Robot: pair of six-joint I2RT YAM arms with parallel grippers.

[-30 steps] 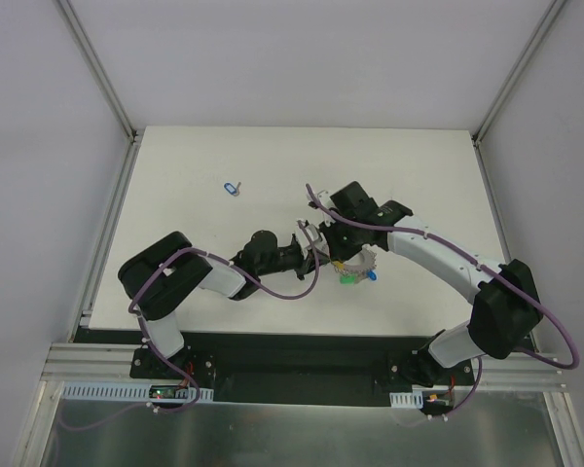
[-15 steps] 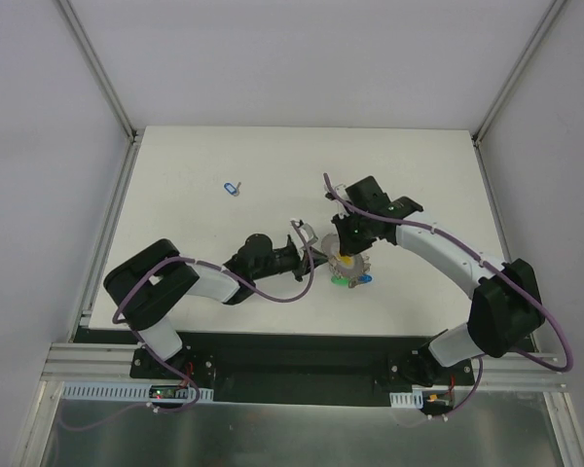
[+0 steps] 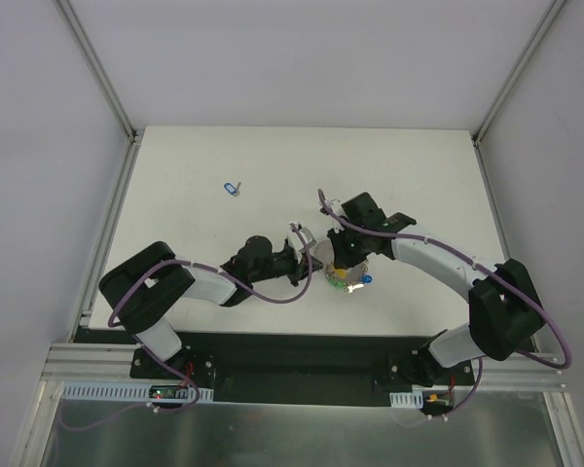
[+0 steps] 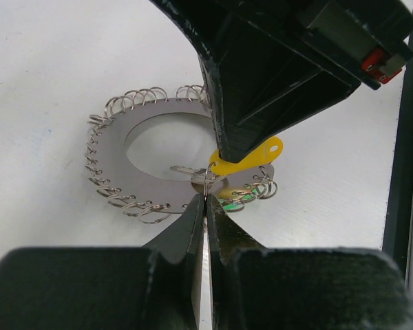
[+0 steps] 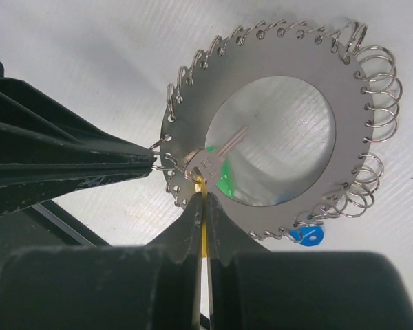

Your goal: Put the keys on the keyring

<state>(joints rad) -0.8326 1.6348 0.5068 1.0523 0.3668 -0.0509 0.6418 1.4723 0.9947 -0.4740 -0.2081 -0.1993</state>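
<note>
The keyring (image 4: 113,152) is a flat grey disc with wire loops round its rim, lying between the two grippers in the top view (image 3: 350,277). My left gripper (image 4: 205,198) is shut on one small wire loop at the ring's rim. My right gripper (image 5: 204,196) is shut on the yellow key (image 4: 251,157) by its head. The key's silver blade (image 5: 227,148) lies across the ring's hole, right at that loop. A green key (image 5: 224,184) and a blue key (image 5: 306,236) hang at the ring (image 5: 350,137). The grippers' tips almost touch.
Another blue key (image 3: 232,187) lies alone on the white table (image 3: 419,165) behind the left arm. The table's black front edge (image 4: 406,172) is close to the ring. Metal frame posts rise at the back corners.
The right gripper has come down over the ring. The ring with its keys has shifted slightly left and nearer. The left arm has shifted a little left.
</note>
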